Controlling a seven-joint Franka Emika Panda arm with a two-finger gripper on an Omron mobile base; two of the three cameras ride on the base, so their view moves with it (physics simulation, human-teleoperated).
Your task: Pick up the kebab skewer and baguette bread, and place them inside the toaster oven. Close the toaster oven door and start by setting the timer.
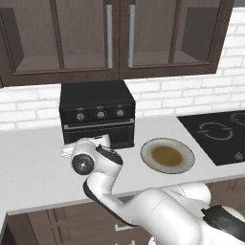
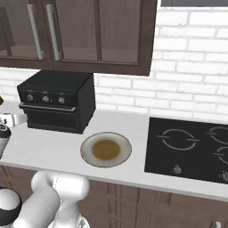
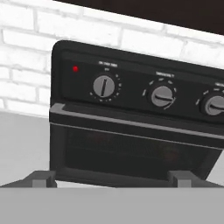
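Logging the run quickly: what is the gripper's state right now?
Gripper: jaws open wide, holding nothing, facing the closed door of the black boxy toaster oven.

The lower left of the black boxy toaster oven (image 1: pixel 97 113) is covered by the white arm in the left base view. Its third round knob (image 3: pixel 215 105) is cut by the hand view's right edge. Contents behind the dark glass door (image 3: pixel 131 153) cannot be made out.
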